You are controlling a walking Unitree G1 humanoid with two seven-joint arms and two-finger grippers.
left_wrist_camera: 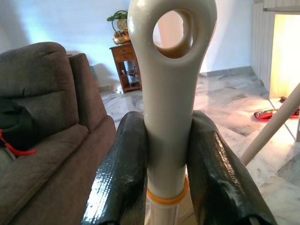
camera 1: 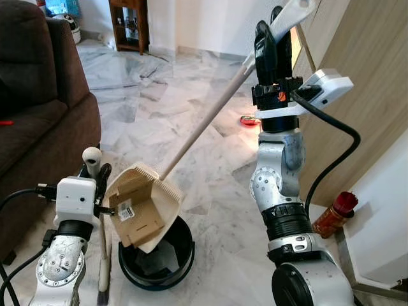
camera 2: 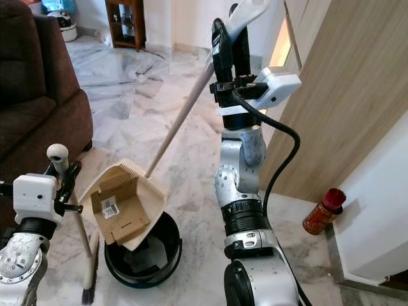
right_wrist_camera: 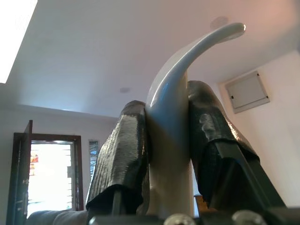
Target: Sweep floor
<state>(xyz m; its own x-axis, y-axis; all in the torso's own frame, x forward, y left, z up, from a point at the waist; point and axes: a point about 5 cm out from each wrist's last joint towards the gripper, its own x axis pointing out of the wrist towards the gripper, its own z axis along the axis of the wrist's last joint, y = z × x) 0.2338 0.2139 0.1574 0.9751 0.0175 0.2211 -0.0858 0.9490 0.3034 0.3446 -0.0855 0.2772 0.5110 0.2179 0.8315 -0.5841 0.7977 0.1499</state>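
My right gripper (camera 1: 271,39) is raised high and shut on the top of the dustpan's long cream handle (camera 1: 204,124). The beige dustpan (camera 1: 152,201) hangs tilted over a black bin (camera 1: 175,264), and a brown cardboard piece with a barcode label (camera 1: 131,213) lies in the pan. Low on the left, my left gripper (camera 1: 95,177) is shut on the broom handle (left_wrist_camera: 171,93), which stands upright beside the bin. The broom's dark bristles (camera 2: 87,294) touch the floor. In the right wrist view both black fingers (right_wrist_camera: 122,154) clamp the curved handle end (right_wrist_camera: 171,136).
A brown sofa (camera 1: 38,95) stands close on the left. A wooden panel wall (camera 1: 360,44) and a white wall corner are on the right, with a red-capped bottle (camera 1: 335,213) at their foot. A red object (camera 1: 250,120) lies on the marble floor ahead. A wooden cabinet (camera 1: 131,25) stands far back.
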